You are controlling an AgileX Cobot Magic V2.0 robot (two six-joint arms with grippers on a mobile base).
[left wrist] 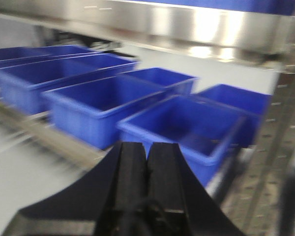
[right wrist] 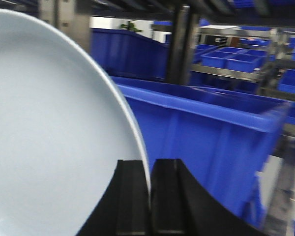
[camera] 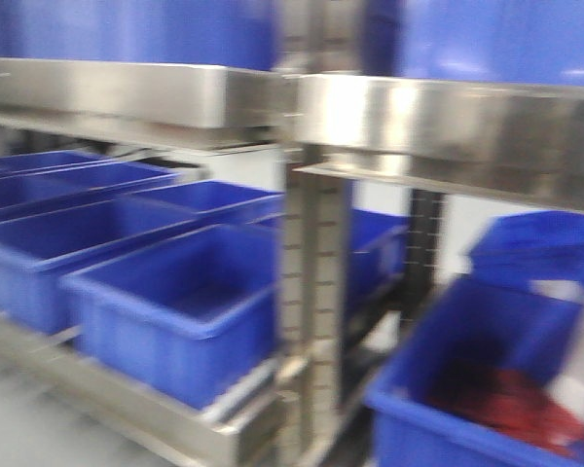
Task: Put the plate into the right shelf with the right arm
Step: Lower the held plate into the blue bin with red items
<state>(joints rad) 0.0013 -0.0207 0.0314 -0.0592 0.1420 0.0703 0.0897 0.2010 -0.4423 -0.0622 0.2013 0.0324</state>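
Note:
The pale blue-white plate [right wrist: 54, 137] fills the left of the right wrist view, held on edge. My right gripper [right wrist: 150, 164] is shut on its rim, one finger on each side. Just beyond it is a blue bin [right wrist: 206, 142] of the right shelf. In the front view the steel shelf [camera: 419, 117] shows its wide shiny beams and perforated upright [camera: 307, 292], all blurred. A pale strip [camera: 579, 365] at that view's right edge may be the plate. My left gripper [left wrist: 147, 147] is shut and empty, facing the shelf [left wrist: 196, 24].
Several blue bins [camera: 175, 311] stand in rows on the lower shelf level. A bin at the lower right [camera: 448, 389] holds something red [camera: 511, 409]. More bins [camera: 487, 39] sit on the upper level. More racks with blue bins [right wrist: 231, 59] stand far behind.

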